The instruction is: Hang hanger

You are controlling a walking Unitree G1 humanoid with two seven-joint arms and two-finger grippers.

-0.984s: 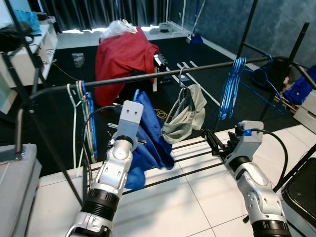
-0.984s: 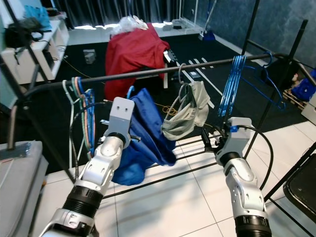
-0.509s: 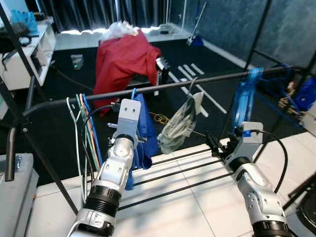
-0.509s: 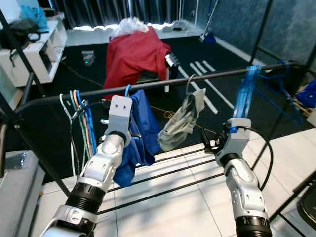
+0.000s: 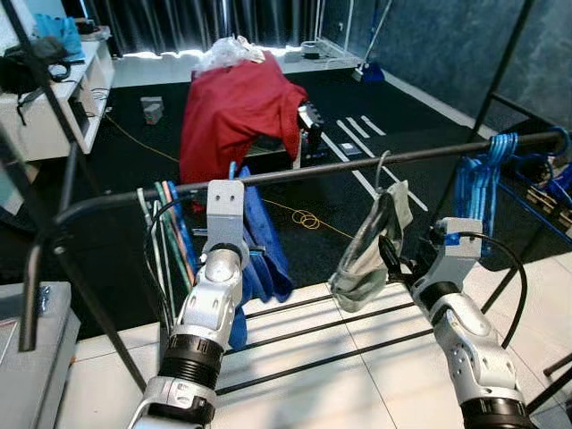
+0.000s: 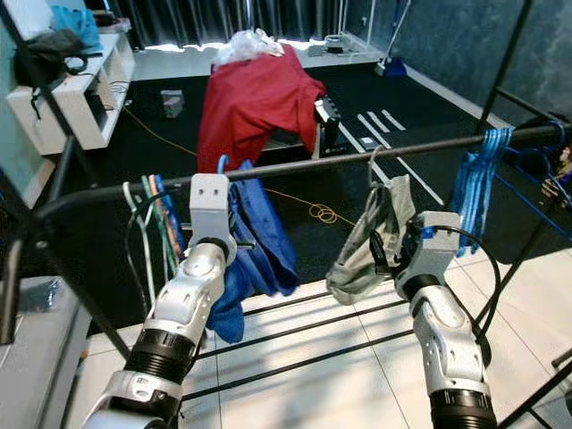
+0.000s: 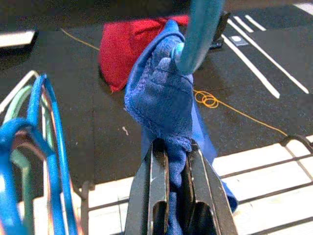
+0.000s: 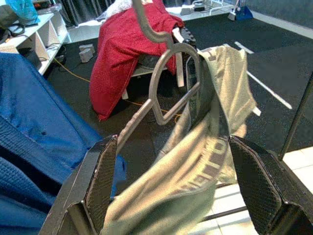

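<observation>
A black clothes rail [image 5: 340, 170] runs across in front of me. A blue garment [image 5: 264, 250] hangs from it on a blue hanger [image 7: 198, 29]. My left gripper [image 7: 176, 147] is shut on a fold of the blue cloth just below the hook. To the right hangs a grey-green garment [image 5: 366, 259] on a grey metal hanger [image 8: 166, 83], its hook over the rail. My right gripper [image 8: 178, 176] is open, one finger on each side of this garment and the hanger's lower wire. I cannot tell whether the fingers touch it.
Several coloured hangers [image 5: 165, 232] hang at the rail's left end and a bunch of blue hangers [image 5: 483, 179] at its right. A red cloth [image 5: 232, 98] drapes a chair behind. White shelves [image 5: 54, 98] stand far left. Low rack bars [image 5: 340, 331] cross the white tiles.
The view has shifted. My right gripper has closed in on the grey-green garment, which now lies between its open fingers. The left gripper stays shut on the blue cloth.
</observation>
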